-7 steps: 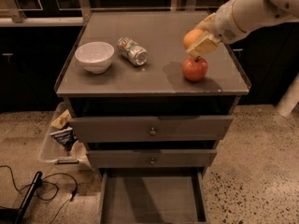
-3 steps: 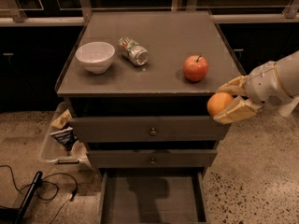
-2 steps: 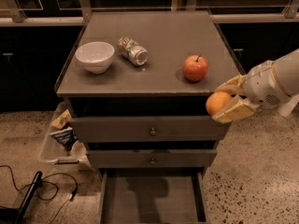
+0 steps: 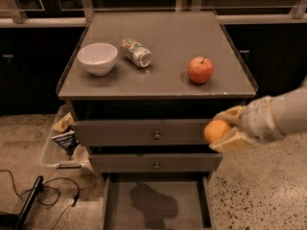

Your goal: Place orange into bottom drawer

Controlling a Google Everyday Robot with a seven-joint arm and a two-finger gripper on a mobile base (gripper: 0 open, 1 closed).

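Observation:
My gripper (image 4: 221, 130) is shut on the orange (image 4: 216, 131), a small round orange fruit, and holds it in the air in front of the right end of the upper drawers. Its pale fingers (image 4: 232, 140) lie above and below the fruit. The arm reaches in from the right edge. The bottom drawer (image 4: 111, 201) is pulled open below and to the left of the gripper; it is a shallow grey tray with a bare floor. The red apple (image 4: 200, 70) with a stem stands on the cabinet top.
A white bowl (image 4: 97, 57) and a can lying on its side (image 4: 136, 52) are on the cabinet top. Two shut drawers with brass knobs (image 4: 157, 135) are above the open one. A clear bin of packets (image 4: 62, 138) and black cables (image 4: 43, 195) lie on the floor at left.
The gripper carried the orange off the cabinet top, down past the right front corner. Since a second ago it has sunk further, in front of the upper drawers.

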